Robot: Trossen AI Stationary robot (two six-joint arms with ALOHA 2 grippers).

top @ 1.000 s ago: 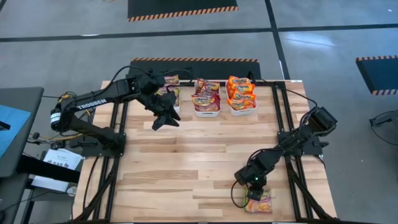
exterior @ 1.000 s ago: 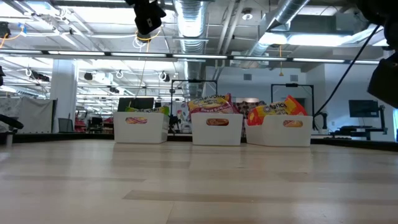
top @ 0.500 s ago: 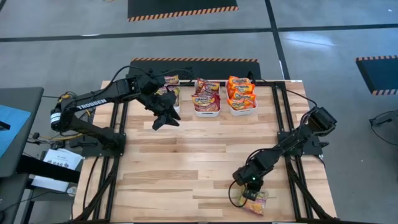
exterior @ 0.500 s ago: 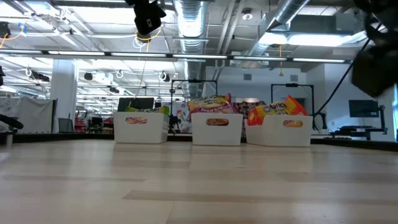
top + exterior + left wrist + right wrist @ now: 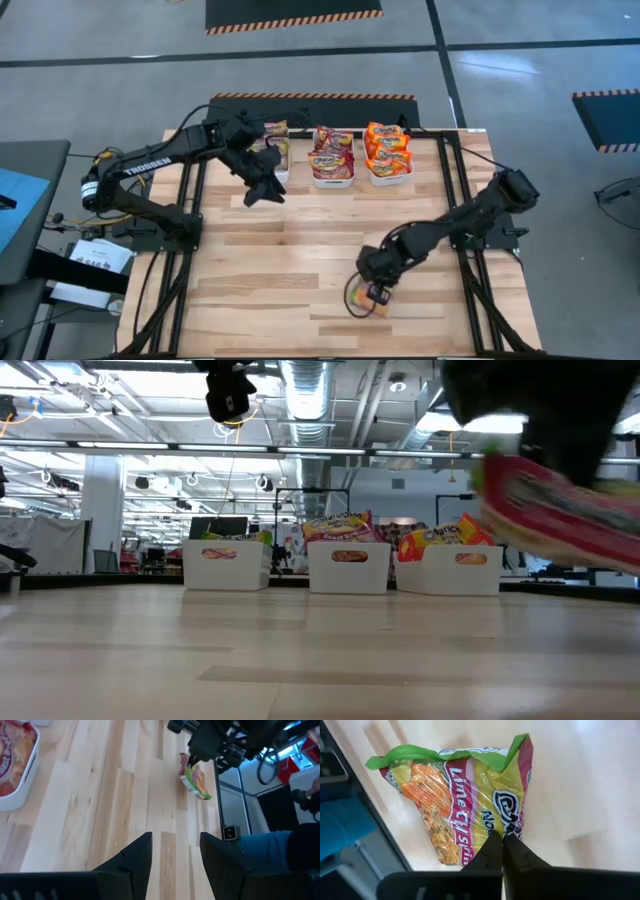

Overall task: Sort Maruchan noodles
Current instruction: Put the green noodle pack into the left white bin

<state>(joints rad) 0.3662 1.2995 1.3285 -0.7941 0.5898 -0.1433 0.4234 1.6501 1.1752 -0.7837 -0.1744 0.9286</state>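
White bins hold sorted noodle packets; right claw pinches one.

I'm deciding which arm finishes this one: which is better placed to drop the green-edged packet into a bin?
Right. The right gripper is shut on the packet, lifted off the table. The left gripper hangs open and empty near the bins.

The right pincer is gripping a packet over the desk. The left pincer is hanging near three bins holding packets.
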